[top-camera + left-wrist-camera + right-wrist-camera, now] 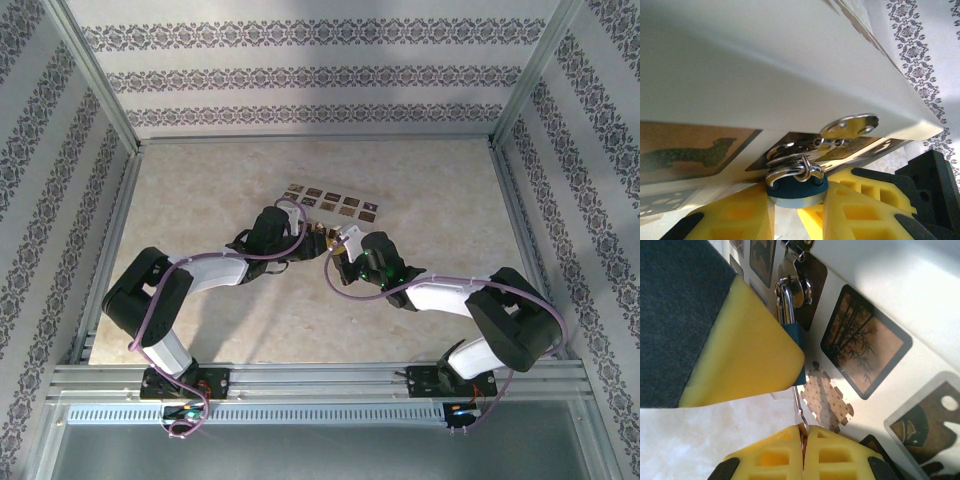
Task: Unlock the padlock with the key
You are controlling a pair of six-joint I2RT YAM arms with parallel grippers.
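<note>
the step in hand looks like key insertion: the right end effector [804,436] is pressed together on the thin silver key [799,407], whose tip meets the underside of the small blue padlock [795,337]. the left end effector [796,199] is clamped on that padlock body, which hangs by its silver shackle from the hasp [850,125] on the near side of the cream box [330,200], mid-desk [200,200]. the key's long axis runs straight from the right fingertips into the lock, pointing left and slightly far. next, likely a twist about that axis while the left holds the body steady; whether it is fully seated i cannot tell.
</note>
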